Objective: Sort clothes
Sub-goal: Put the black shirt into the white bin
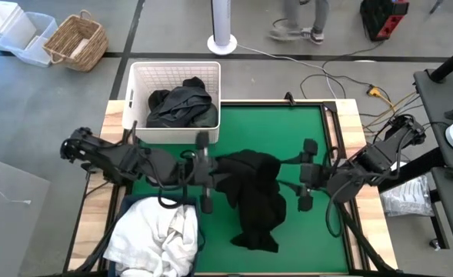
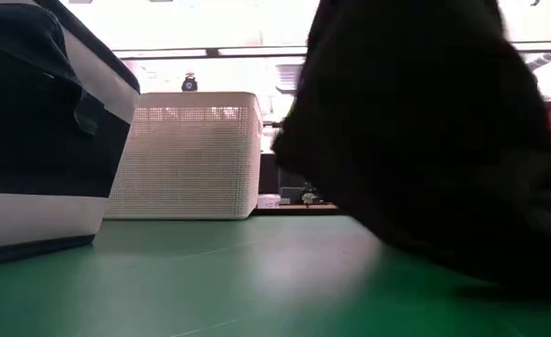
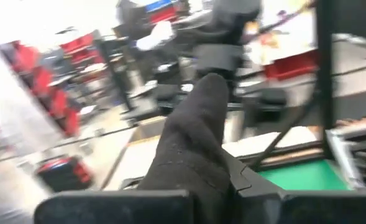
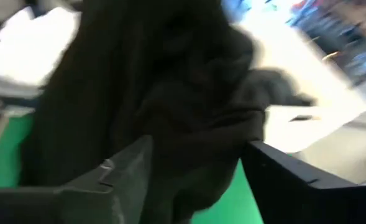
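Only the left pincer grasps the black garment (image 1: 255, 196): left gripper (image 1: 204, 178) clenched on its edge, right gripper (image 1: 306, 175) open opposite. Behind the left gripper stands the white basket (image 1: 138, 100) of dark clothes (image 1: 181, 106); lifting evenly should keep the trailing hem clear.

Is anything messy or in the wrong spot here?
The white clothes bulge out over the navy bin at the table's front left. The black garment hangs mid-table between the left gripper and right gripper, only the left shut on it. Dark clothes sit neatly in the white basket.
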`<move>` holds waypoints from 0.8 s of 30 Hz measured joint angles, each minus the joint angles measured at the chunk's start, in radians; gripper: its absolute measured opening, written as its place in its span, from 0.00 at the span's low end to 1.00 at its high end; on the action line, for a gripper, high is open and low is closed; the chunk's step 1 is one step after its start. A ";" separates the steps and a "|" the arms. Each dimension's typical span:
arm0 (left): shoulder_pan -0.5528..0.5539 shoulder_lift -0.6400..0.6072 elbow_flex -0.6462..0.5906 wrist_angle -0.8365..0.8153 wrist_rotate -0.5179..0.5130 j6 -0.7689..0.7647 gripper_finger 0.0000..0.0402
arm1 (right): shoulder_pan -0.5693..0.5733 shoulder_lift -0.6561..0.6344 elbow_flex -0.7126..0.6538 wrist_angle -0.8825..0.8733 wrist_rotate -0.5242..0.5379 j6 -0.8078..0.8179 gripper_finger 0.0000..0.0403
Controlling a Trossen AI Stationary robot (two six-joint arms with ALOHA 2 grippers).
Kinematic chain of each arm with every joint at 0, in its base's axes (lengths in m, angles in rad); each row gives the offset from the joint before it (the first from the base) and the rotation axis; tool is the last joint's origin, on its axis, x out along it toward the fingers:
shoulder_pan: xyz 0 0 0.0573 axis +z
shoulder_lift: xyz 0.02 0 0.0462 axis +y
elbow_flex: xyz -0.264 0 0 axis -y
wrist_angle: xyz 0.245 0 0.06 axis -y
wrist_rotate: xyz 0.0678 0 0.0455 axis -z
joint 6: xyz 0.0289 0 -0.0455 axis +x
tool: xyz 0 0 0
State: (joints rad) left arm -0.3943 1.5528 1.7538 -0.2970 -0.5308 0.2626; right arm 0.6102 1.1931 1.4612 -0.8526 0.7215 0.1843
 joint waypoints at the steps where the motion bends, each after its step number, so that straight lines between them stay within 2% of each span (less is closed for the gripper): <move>1: 0.000 -0.004 0.000 0.001 -0.035 0.001 0.00 | 0.000 0.000 0.000 -0.020 -0.045 0.030 0.62; 3: 0.000 -0.014 0.000 0.001 -0.089 0.011 0.00 | 0.000 0.000 -0.003 -0.056 -0.088 0.084 0.67; 5: 0.000 -0.020 0.000 0.005 -0.115 0.017 0.00 | 0.000 0.003 -0.006 -0.066 -0.087 0.122 0.70; 10: 0.003 -0.025 0.000 -0.002 -0.147 0.015 0.00 | 0.000 0.012 -0.008 -0.036 0.053 0.106 0.73; 14: 0.006 -0.024 0.000 -0.031 -0.216 0.013 0.00 | -0.001 0.012 -0.008 0.040 0.147 0.011 0.72; 21: 0.010 -0.022 0.000 -0.015 -0.163 -0.013 0.00 | -0.021 0.098 -0.010 0.282 0.132 -0.250 0.74; 24: 0.010 -0.022 -0.001 -0.002 -0.159 -0.014 0.00 | -0.033 0.142 -0.009 0.379 0.132 -0.314 0.76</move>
State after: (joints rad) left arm -0.3847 1.5307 1.7531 -0.2994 -0.6895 0.2489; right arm 0.5769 1.3355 1.4521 -0.4735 0.8533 -0.1298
